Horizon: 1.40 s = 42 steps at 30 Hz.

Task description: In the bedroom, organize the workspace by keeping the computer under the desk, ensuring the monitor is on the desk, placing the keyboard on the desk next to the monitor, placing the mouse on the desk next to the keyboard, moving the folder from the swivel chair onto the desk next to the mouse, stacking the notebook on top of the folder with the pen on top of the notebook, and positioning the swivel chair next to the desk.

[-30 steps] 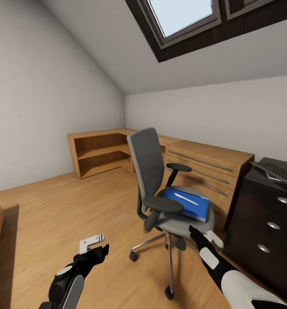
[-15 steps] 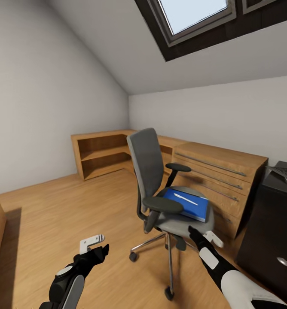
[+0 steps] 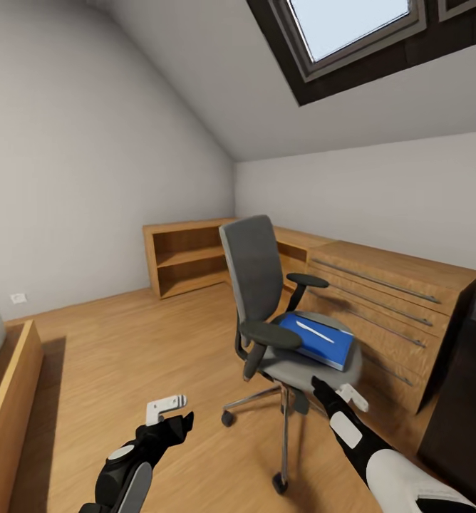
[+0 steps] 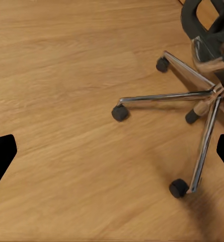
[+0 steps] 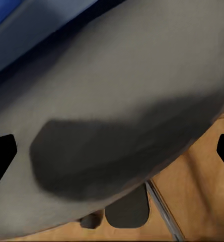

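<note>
Your right claw [image 3: 341, 390], fingers spread, hovers at the swivel chair [image 3: 281, 313] seat edge; the folder [image 3: 318, 340] bearing the pen [image 3: 315, 331] lies there. Your left claw [image 3: 168, 410] hangs released over the floor [image 3: 124, 356].

The light wood floor [image 3: 124, 342] carries pretty much everything here. The swivel chair [image 3: 281, 313] stands on it on its chrome star base, castors down. On the grey seat lies a blue folder [image 3: 322, 342], with a pale pen [image 3: 314, 331] resting on top. A low wooden shelf unit [image 3: 188, 260] sits on the floor against the far wall, joined by a wooden drawer unit [image 3: 402, 313] just behind the chair.
</note>
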Available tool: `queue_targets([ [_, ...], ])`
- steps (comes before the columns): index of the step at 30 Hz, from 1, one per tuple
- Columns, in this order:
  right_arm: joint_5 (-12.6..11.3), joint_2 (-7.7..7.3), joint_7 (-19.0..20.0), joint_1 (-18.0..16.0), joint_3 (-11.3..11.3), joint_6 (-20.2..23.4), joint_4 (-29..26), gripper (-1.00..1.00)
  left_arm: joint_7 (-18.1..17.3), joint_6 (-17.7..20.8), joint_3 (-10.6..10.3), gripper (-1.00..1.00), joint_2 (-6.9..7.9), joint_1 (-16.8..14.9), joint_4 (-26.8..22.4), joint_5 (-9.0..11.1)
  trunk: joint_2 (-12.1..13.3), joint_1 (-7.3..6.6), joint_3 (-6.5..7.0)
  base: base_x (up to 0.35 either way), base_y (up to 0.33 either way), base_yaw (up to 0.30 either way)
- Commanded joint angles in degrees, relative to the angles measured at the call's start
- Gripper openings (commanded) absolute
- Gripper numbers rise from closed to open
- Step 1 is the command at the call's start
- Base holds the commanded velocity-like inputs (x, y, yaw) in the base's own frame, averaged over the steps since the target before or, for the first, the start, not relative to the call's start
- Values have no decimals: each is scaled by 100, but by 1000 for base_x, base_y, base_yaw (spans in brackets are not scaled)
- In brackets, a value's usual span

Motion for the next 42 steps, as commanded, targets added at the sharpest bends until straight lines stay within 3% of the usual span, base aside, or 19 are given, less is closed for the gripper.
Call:
queue_targets([
  [1,-24,3,-3,-3,2,-8,-5,100,52,15,-18,100,0,-5,-1,59,-3,-1,0,0,0,211],
  [5,-1,67,-1,-5,3,-8,-5,100,44,15,-27,100,0,-5,1,55,-3,-1,24,19,0,212],
  [12,372,124,0,-5,-5,-8,-4,100,41,7,-32,100,-7,-5,2,51,-3,-1,45,233,0,158],
  [24,415,131,5,-3,-7,-8,-1,100,36,15,-30,100,-8,-5,10,55,-3,-1,46,189,0,8],
  [42,425,133,0,-4,-4,-11,43,100,42,15,-27,100,0,-5,10,59,-3,-1,46,-292,0,0],
])
